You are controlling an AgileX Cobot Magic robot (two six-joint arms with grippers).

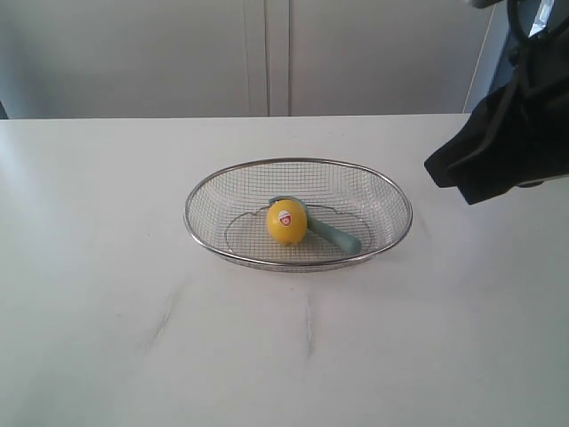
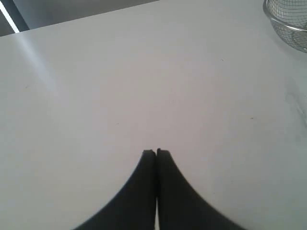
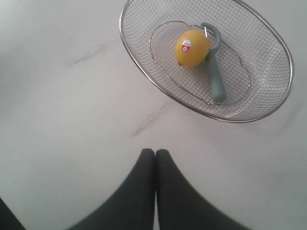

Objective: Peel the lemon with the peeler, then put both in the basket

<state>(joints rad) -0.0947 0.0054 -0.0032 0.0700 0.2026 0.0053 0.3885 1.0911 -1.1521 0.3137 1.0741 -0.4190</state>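
The yellow lemon (image 1: 287,221) with its white-and-red sticker lies in the middle of the silver wire basket (image 1: 391,191). The teal-handled peeler (image 1: 336,236) lies in the basket too, its head behind the lemon and touching it. In the right wrist view the lemon (image 3: 192,47), the peeler (image 3: 215,78) and the basket (image 3: 136,55) show ahead of my right gripper (image 3: 155,152), which is shut and empty above the table. My left gripper (image 2: 156,152) is shut on nothing over bare table, with only the basket's rim (image 2: 273,17) in a corner. In the exterior view the right arm (image 1: 502,147) hangs at the right edge.
The white table (image 1: 133,311) carries faint scuff marks in front of the basket. A pale cabinet wall (image 1: 267,53) runs behind the table's far edge.
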